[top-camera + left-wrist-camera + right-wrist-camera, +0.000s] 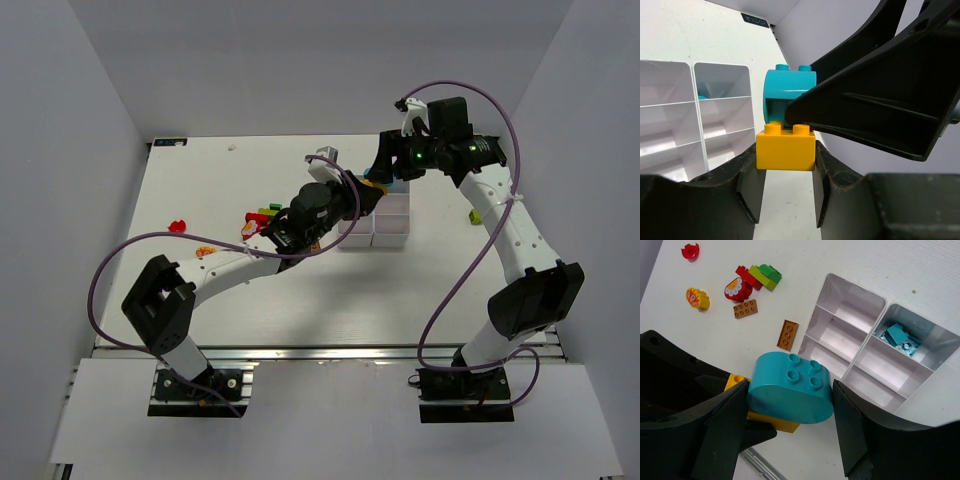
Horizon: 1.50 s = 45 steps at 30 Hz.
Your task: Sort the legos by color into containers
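loose legos point(765, 275): scattered on the counter point(715, 342), left of the tray; red, green and brown are told apart in the right wrist view.
left tool point(785, 162): pinched on the yellow brick point(785, 147); the contact is shown in both wrist views.
teal brick point(790, 385): stacked on the yellow brick and clamped by the right tool point(790, 397), beside the tray.
tray point(857, 286): white, six compartments; teal pieces point(900, 337) are seen in one corner compartment.
top view: both tools are met at the tray, and the grip is hidden.
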Each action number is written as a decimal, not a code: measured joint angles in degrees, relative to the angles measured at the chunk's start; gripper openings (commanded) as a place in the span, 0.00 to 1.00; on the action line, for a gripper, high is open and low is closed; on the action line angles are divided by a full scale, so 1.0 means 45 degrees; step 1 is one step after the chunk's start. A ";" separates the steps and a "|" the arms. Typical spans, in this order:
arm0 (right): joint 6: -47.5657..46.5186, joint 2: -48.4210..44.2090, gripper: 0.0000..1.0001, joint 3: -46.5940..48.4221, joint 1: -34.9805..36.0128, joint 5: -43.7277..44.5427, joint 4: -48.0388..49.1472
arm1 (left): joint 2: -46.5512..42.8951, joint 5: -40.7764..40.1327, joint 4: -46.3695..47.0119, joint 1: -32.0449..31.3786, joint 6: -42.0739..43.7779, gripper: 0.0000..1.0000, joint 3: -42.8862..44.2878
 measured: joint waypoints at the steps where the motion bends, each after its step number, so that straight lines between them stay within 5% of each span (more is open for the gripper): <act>1: 0.0000 -0.0019 0.00 -0.0049 0.0000 -0.0015 0.0044 | 0.0000 -0.0019 -0.0005 0.0000 0.0000 0.43 0.0000; 16: 0.0039 -0.0039 0.00 -0.0063 -0.0015 -0.0044 0.0160 | 0.0000 0.0015 0.0121 -0.0005 -0.0024 0.20 -0.0024; 45: 0.0408 0.0039 0.00 0.0165 -0.1205 -0.0189 0.0238 | -0.0087 0.0461 0.0704 -0.0092 -0.0141 0.13 -0.1005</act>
